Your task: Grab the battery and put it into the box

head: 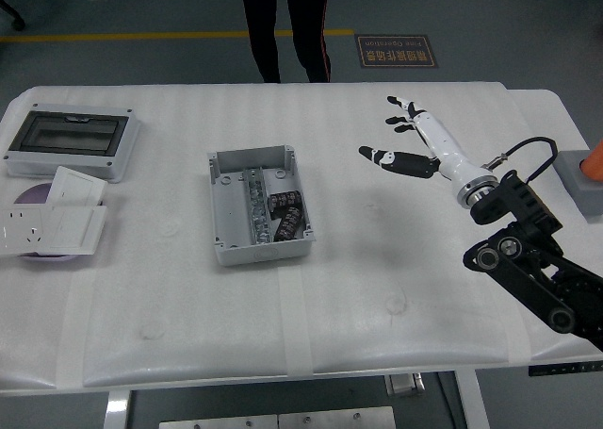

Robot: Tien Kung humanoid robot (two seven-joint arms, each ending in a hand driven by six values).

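The grey box (pixel 223 208) lies open in the middle of the table. A dark battery (pixel 282 201) rests inside its right half, with another dark piece (pixel 291 226) just below it. My right hand (pixel 407 138) hovers well to the right of the box, over the far right part of the table, with its white fingers (pixel 389 157) spread and nothing in them. My left arm is out of view.
A grey enclosure with a dark window (pixel 72 140) sits at the far left. White socket plates (pixel 49 225) lie in front of it on a purple disc. A grey block (pixel 578 178) stands on the table's right edge. A person's legs (pixel 283 24) are beyond the far side.
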